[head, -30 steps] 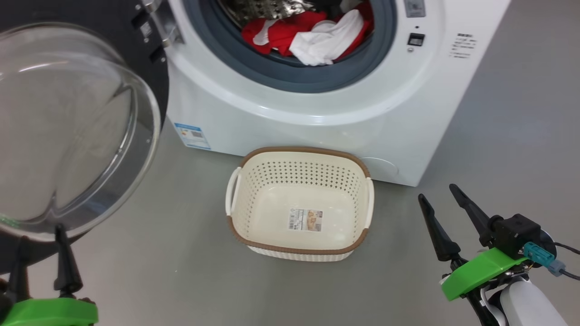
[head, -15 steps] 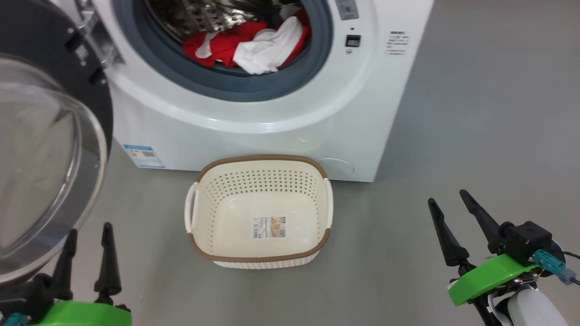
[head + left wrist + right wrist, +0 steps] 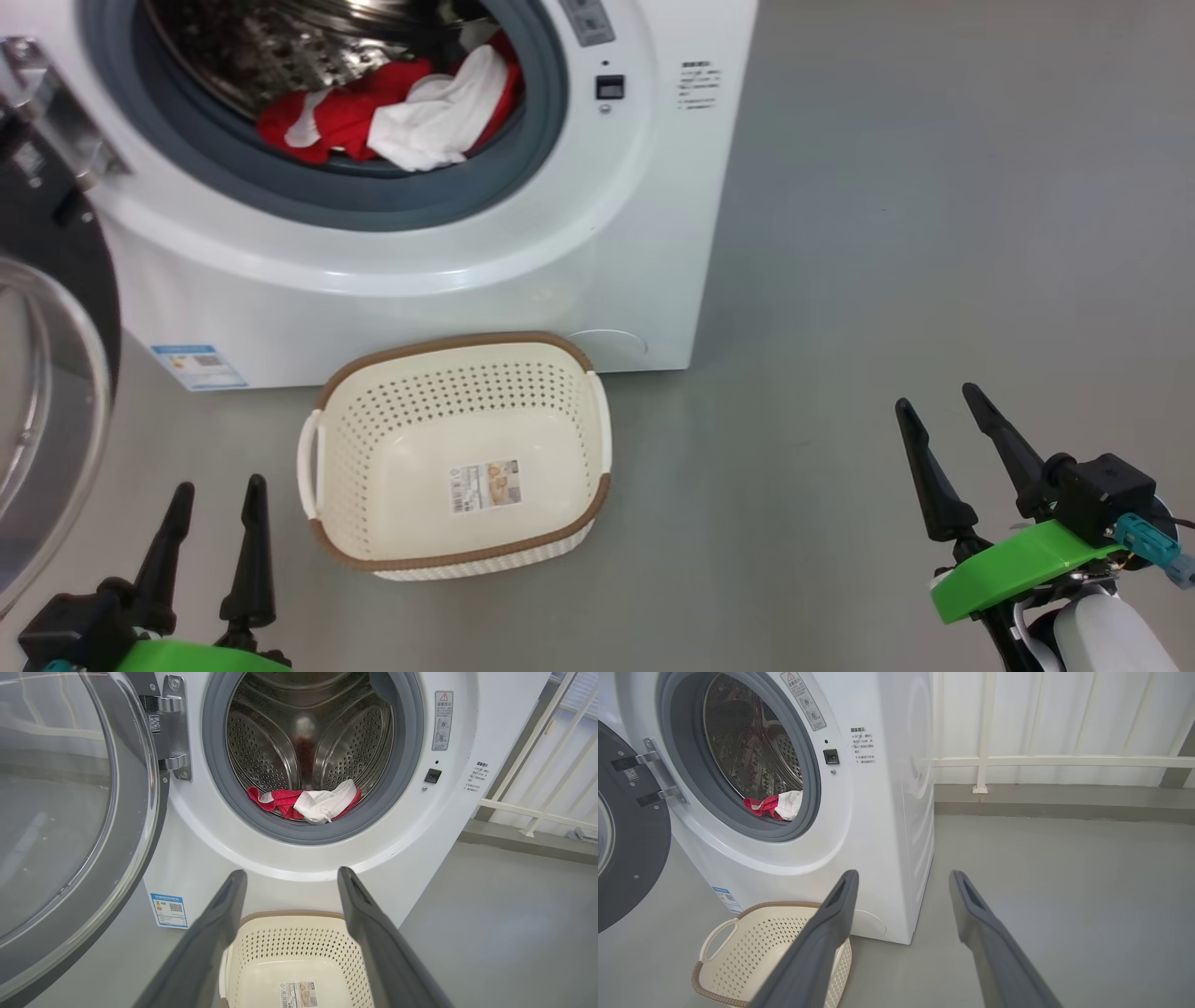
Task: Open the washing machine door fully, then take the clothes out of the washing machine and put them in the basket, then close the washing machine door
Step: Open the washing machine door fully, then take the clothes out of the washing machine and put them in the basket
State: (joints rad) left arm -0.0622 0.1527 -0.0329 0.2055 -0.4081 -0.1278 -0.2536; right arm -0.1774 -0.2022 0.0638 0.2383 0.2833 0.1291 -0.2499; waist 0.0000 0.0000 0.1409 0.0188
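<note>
The white washing machine (image 3: 523, 280) (image 3: 420, 826) (image 3: 887, 826) has its door (image 3: 37, 411) (image 3: 70, 812) (image 3: 626, 840) swung open to the left. Red and white clothes (image 3: 392, 117) (image 3: 308, 803) (image 3: 774, 805) lie at the drum's front lip. An empty cream basket (image 3: 457, 551) (image 3: 261, 952) (image 3: 714, 975) stands on the floor before the machine. My left gripper (image 3: 217, 497) (image 3: 292, 877) is open, low at the left, beside the basket. Open too, my right gripper (image 3: 938, 401) (image 3: 903, 877) hangs over bare floor to the machine's right.
Grey floor (image 3: 934, 233) spreads wide to the right of the machine. A white railing (image 3: 1064, 760) and low ledge run along the back wall behind it. The open door's glass bulges out close to my left arm.
The head camera has swung to the right, so machine, basket and door sit further left in the picture. Both grippers stay open; the left one shows more fully.
</note>
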